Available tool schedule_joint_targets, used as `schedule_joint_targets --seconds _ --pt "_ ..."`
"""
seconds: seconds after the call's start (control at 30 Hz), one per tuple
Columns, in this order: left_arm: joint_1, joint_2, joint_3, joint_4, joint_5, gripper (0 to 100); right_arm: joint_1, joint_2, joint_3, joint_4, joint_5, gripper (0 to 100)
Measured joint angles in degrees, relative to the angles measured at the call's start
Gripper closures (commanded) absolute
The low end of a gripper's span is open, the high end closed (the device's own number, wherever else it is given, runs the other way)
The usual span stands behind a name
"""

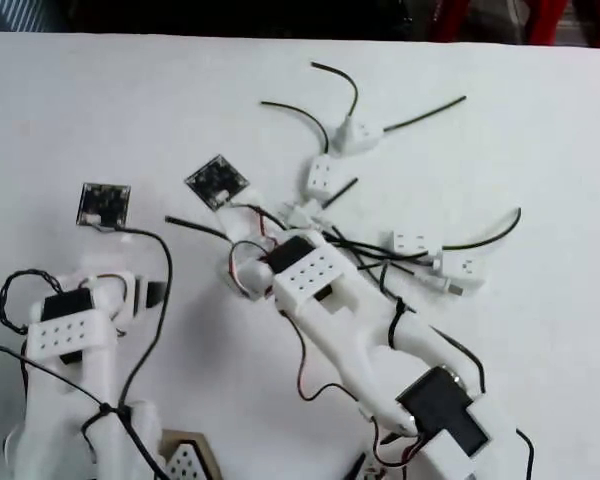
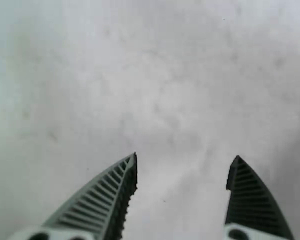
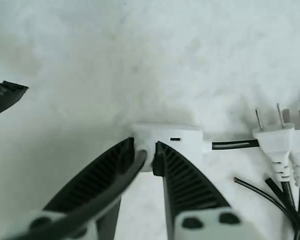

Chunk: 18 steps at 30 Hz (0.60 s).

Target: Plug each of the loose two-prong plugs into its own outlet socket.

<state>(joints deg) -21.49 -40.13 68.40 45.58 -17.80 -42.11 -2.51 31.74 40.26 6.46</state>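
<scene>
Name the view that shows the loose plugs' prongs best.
The right wrist view: two white plugs lie beside the right hand, shut on another plug, metal prongs clear. The high view has the plugs small among wires, prongs unreadable. The left wrist view faces table past the open left hand.

White arms [image 1: 350,330], dark ribbed end effectors [image 2: 185,157].

Plugs [image 3: 273,137] and sockets [image 1: 410,242] are white, cords [image 3: 235,145] black.

White table [image 1: 70,110] bore an outlet socket [image 3: 170,140] lying flat, two white two-prong plugs [image 3: 274,142] lay side by side near it, other white sockets [image 1: 322,175] with thin black cords [image 1: 420,116] lay scattered farther back
</scene>
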Motion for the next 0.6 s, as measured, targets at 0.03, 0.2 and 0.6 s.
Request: schedule_joint_targets --seconds 0.03,0.2,0.6 --pt "0.0 0.0 0.0 0.0 0.0 71 0.0 0.4 -0.2 0.0 0.0 98.1" --pt "0.0 0.0 0.0 0.0 0.0 71 0.0 2.2 -0.5 0.0 -2.4 98.1" --pt "0.0 0.0 0.0 0.0 0.0 71 0.0 0.5 0.6 -1.7 -3.9 98.1"
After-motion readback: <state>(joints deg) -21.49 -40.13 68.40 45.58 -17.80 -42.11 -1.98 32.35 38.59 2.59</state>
